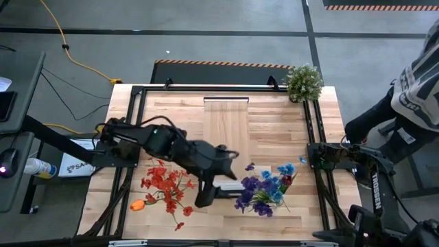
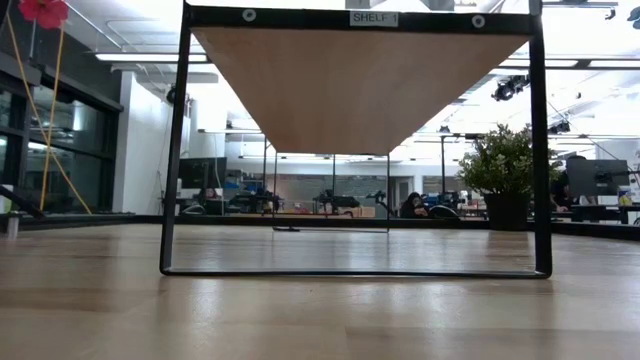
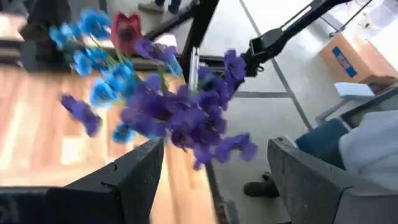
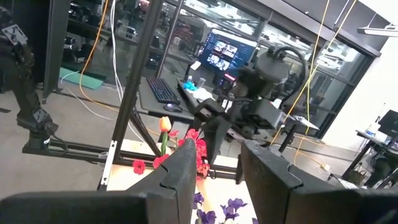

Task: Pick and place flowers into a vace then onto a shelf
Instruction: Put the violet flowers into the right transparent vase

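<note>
The left claw [image 1: 223, 193] hovers over the slatted wooden table [image 1: 226, 127], near its front edge, with its two dark flat fingers [image 3: 134, 171] spread wide and empty. Just before it lies a bunch of flowers [image 1: 264, 190] with small soft purple and blue petals and thin green stems. A second bunch, red and orange [image 1: 164, 189], lies toward the front left corner. The shelf [image 2: 362, 85], a smooth plank of light wood in a black metal frame, stands raised along the middle of the table. The right claw [image 4: 214, 171] waits high at the front right corner, fingers narrowly apart, holding nothing.
</note>
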### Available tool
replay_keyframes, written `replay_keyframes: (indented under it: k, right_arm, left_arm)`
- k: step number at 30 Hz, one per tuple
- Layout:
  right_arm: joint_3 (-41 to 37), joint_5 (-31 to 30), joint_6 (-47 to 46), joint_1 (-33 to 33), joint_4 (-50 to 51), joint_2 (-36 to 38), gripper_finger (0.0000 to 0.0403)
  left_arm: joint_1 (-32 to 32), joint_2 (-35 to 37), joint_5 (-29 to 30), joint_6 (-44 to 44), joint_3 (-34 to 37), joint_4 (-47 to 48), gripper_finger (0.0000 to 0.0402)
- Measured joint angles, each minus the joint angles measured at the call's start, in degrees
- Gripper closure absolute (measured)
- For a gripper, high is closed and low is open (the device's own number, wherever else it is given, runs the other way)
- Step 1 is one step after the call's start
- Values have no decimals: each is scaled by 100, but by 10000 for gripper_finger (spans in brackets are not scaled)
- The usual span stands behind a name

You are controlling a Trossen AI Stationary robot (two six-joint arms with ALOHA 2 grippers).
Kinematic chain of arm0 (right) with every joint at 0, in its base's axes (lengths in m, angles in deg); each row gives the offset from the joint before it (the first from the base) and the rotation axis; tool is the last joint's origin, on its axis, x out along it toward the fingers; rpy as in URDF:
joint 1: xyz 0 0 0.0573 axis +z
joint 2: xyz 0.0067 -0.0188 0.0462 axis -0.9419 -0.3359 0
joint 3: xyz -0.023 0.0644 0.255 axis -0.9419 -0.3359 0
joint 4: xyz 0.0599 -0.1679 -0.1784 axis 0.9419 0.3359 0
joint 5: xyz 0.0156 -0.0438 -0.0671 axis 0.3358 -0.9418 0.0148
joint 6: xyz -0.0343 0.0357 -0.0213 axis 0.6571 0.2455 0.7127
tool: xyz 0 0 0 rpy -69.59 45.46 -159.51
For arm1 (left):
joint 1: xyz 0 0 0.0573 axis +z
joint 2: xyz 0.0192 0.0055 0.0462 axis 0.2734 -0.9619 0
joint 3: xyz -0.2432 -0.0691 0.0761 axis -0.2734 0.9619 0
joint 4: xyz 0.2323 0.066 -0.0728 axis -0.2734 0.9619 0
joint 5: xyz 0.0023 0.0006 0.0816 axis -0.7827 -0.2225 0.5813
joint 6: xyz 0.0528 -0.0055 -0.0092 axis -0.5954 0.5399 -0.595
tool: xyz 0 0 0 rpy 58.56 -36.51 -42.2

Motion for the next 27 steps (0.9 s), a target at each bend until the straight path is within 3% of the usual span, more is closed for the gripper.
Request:
replay_keyframes:
  k: [8, 27]
  right_arm:
    - [0, 35, 0, 12, 76, 0, 284]
    - [0, 54, 0, 12, 111, 0, 284]
  left_arm:
    - [-290, -181, 26, 628, 0, 575, 80]
    - [-132, -1139, 254, 457, 7, 542, 80]
